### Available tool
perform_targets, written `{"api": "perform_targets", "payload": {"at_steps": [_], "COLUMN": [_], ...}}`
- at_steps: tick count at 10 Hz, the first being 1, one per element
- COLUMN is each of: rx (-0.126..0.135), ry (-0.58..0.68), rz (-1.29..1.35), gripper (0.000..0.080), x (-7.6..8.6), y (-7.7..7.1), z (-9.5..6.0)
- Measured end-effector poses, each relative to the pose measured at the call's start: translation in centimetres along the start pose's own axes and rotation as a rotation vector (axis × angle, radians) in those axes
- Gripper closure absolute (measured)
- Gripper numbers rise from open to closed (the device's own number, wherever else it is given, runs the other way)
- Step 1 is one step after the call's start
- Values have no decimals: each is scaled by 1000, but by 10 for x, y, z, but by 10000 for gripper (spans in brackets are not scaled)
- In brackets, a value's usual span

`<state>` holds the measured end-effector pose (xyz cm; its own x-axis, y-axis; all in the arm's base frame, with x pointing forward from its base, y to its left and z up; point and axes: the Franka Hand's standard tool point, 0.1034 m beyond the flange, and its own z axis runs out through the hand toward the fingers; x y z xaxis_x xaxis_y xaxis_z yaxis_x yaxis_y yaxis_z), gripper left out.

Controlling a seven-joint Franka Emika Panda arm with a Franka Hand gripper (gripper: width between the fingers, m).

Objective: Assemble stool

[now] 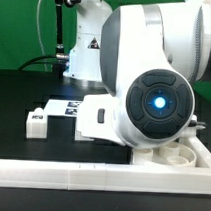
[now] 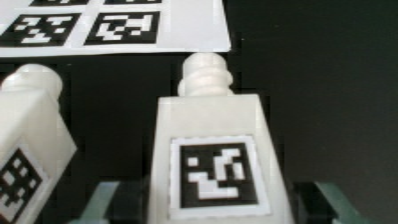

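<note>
A white stool leg (image 2: 214, 140) with a black-and-white tag and a threaded tip lies on the black table, right below the wrist. My gripper (image 2: 217, 198) is closed on this leg. Its two fingers (image 2: 111, 200) stand on either side of the leg's base. A second leg (image 2: 25, 130) lies close beside the first. In the exterior view one leg (image 1: 34, 123) lies at the left. Part of the round seat (image 1: 177, 153) shows at the lower right behind the arm. The arm's own body hides the gripper there.
The marker board (image 2: 111, 24) lies just beyond the leg's tip; it also shows in the exterior view (image 1: 67, 110). A long white rail (image 1: 80, 174) runs along the table's front edge. The arm's large wrist housing (image 1: 154, 96) blocks the middle of the exterior view.
</note>
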<state>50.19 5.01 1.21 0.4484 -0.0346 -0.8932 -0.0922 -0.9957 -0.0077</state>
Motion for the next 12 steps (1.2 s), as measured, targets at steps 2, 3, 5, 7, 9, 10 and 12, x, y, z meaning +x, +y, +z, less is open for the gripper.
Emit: {"api": "perform_targets", "payload": {"at_steps": [2, 3, 5, 7, 9, 10, 12], "rx": [-5, -6, -5, -2, 2, 4, 16], "ry": [-2, -7, 17, 50, 92, 104, 275], "rz": [-15, -24, -34, -35, -35, -35, -37], "gripper": [464, 464, 462, 462, 462, 462, 462], "x": [-9, -19, -43, -44, -39, -37, -41], "y": [-4, -5, -8, -10, -11, -11, -17], "z": [-12, -24, -50, -56, -60, -61, -88]}}
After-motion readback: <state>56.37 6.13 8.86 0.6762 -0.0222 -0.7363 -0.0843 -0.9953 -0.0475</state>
